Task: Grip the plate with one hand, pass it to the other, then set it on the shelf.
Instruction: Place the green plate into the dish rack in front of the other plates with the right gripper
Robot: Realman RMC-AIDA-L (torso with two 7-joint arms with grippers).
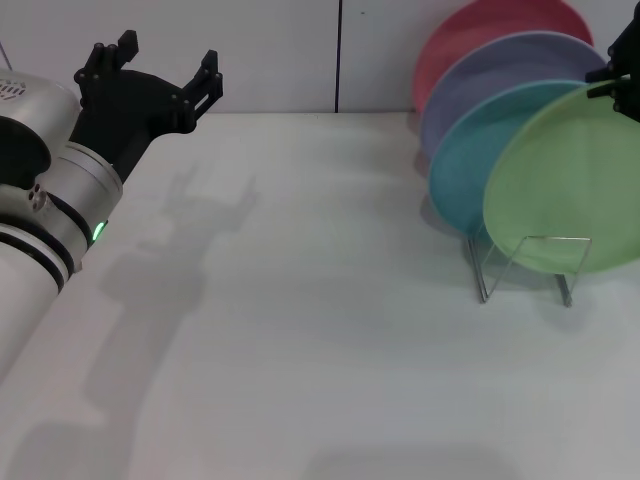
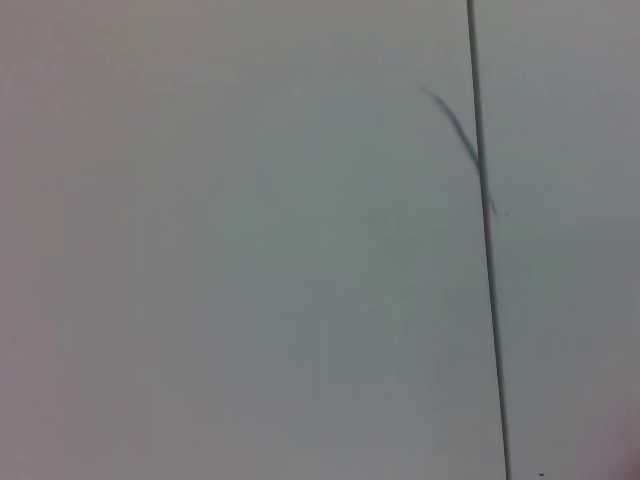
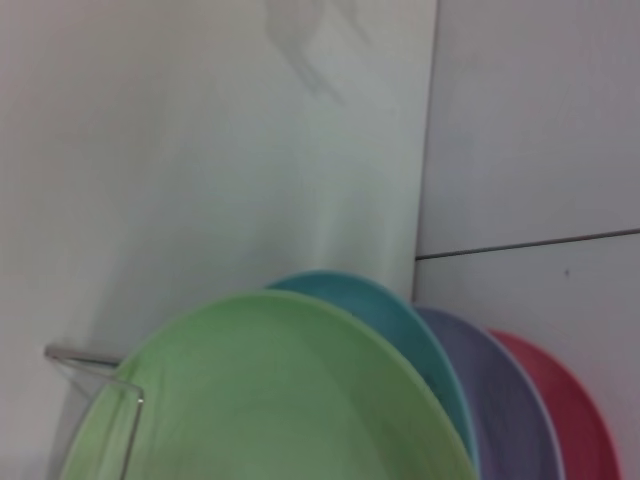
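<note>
- The plate point(image 1: 570, 180), light green, stands tilted in the front slot of the shelf point(image 1: 527, 265), between two and three o'clock from the middle of the head view.
- Behind it, toward one o'clock, stand a turquoise plate point(image 1: 462, 165), a lavender plate point(image 1: 480, 75) and a pink plate point(image 1: 470, 30), each overlapping the next.
- The right gripper point(image 1: 622, 68) shows only as a black part at the frame's edge, at the green plate's upper rim; its jaws are closed on the rim.
- The right wrist view looks down on the same stack, with the green plate point(image 3: 270, 400) nearest and a wire loop point(image 3: 100, 385) of the shelf beside it.
- The left gripper point(image 1: 165, 75) hangs above the bench point(image 1: 300, 350) at ten o'clock, well apart from the plates, jaws spread and holding nothing.
- The step in hand looks like the placing and letting go: the plate is still held.
- To do it well, I judge the lower rim should sit fully between the wire loops before release.
- Then the jaws should part gently and lift straight away from the rim, so the plate neither rocks forward nor knocks the turquoise one.
</note>
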